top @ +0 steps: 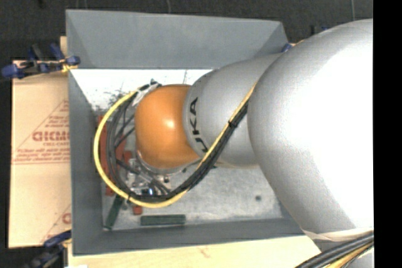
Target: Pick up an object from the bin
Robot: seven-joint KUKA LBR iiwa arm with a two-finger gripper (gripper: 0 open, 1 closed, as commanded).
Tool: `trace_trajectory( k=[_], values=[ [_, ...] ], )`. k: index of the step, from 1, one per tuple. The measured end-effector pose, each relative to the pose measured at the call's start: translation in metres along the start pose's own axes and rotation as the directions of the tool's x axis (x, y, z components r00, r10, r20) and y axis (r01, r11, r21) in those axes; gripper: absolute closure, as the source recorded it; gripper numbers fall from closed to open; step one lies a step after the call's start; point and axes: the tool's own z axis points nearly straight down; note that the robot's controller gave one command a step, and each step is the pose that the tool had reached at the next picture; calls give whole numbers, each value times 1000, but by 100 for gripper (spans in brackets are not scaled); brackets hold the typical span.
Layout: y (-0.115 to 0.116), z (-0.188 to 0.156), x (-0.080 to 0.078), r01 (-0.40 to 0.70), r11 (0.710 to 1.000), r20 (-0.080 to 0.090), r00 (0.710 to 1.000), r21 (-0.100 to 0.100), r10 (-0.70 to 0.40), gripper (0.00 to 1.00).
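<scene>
Gripper (146,184) low in the bin (85,154), tucked under the wrist's orange cover (162,125) and ringed by a yellow cable (99,135). Spread of the jaws: cannot tell, hidden by the wrist and cabling.

Nearest loose things, placed from the jaws:
- green bar (162,219), flat and dark, just past the jaws toward the near wall, apart from them; long axis along that wall, roughly in line with the arm's reach.
- green stick (113,213), thinner, off to the jaws' far side from the arm, near the bin's corner; tilted, upper end leaning toward the jaws.
- orange bit (135,209), small, between stick and bar, closest to the jaws.
- red piece (127,155), close beside the jaws on the far-wall side, partly behind cables; kind unclear.
- dark speck (257,199), well apart, back toward the arm.

Count: one bar, one stick, one orange bit, one red piece, one speck. Nothing seen gripped. Likely best target, as a judgement: the bar or the bit, needing only a slight shift toward the near wall, with jaws set across the bar's width.
</scene>
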Motion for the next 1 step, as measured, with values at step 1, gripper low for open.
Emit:
trace_trajectory(
  k=[1],
  values=[
    [1, -15, -5, 41, 999, 3, 999, 0, -41, 100]
  ],
)
